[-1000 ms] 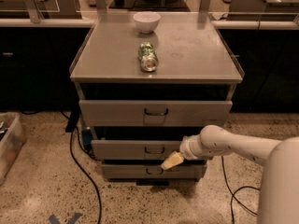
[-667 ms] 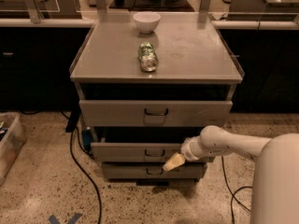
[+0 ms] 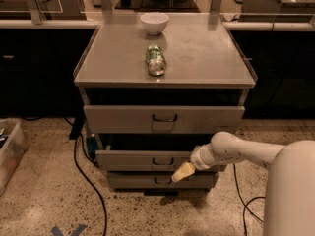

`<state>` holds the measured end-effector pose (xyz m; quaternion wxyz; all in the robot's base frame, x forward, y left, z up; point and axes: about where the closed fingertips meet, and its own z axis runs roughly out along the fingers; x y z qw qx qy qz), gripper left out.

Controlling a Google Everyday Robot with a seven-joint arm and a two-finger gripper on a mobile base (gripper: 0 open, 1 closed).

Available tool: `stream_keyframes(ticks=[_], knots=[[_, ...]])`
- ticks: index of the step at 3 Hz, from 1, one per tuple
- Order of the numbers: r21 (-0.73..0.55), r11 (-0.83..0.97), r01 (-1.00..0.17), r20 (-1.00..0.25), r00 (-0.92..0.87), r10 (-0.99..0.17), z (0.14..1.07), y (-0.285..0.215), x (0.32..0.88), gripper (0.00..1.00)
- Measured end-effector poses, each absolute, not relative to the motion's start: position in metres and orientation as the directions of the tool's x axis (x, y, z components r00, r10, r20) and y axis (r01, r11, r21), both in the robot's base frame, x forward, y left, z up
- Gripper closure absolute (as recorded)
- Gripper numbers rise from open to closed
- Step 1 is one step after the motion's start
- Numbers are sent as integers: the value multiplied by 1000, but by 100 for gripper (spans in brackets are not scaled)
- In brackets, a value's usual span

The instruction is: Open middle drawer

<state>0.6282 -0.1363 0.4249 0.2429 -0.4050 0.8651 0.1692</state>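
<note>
The grey metal cabinet has three drawers. The middle drawer is the second one, a shallow front with a small dark loop handle at its centre; it stands out a little past the cabinet frame, with a dark gap above it. My gripper reaches in from the right on a white arm, its pale yellowish tip just right of and slightly below that handle, over the seam between the middle and bottom drawers. The taller top drawer is above.
On the cabinet top lie a green can on its side and a white bowl. Black cables run over the floor left of the cabinet. A clear bin sits at far left. Dark counters stand behind.
The gripper tip has barely shifted, staying just right of the middle drawer's handle. The drawer has come out a little further.
</note>
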Motion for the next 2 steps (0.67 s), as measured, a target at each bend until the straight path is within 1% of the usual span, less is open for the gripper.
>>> stream_keyframes(ticks=[1,2], knots=[[122,607,-785,-556,-561,-614,431,-130,614,0],[123,608,-785,-553,-563,-615,424,-127,611,0]])
